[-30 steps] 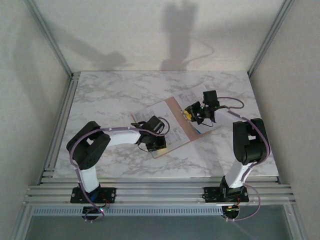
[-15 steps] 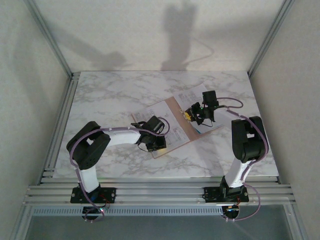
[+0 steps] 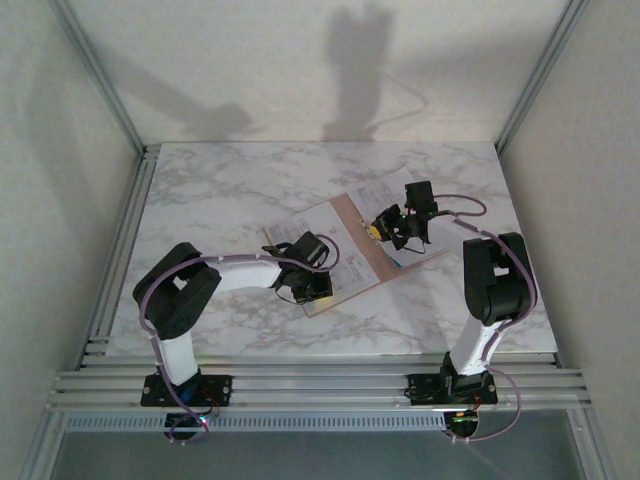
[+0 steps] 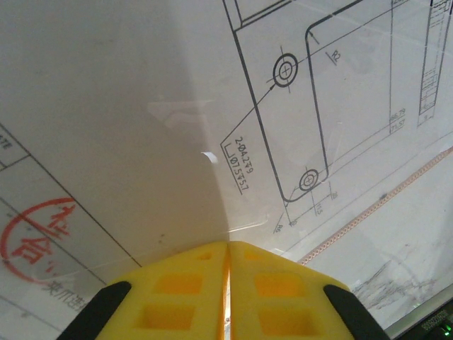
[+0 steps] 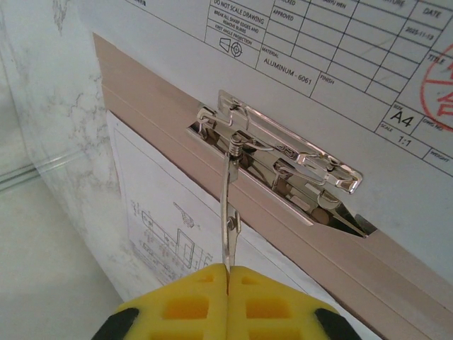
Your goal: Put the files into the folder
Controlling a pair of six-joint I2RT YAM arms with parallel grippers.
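Tan folder (image 5: 163,113), white files (image 5: 340,57); left end effector (image 4: 228,244) closed, right end effector (image 5: 228,269) pinching lever (image 5: 228,198).

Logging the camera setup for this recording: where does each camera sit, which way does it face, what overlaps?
Top external: above, behind the bases, looking down on the table; both arms, left gripper and right gripper show.
Left wrist: faces down at a drawing sheet; shut yellow fingers.
Right wrist: faces the folder and its clip; fingers shut on the clip lever.
Shared: top and right wrist both show the folder.
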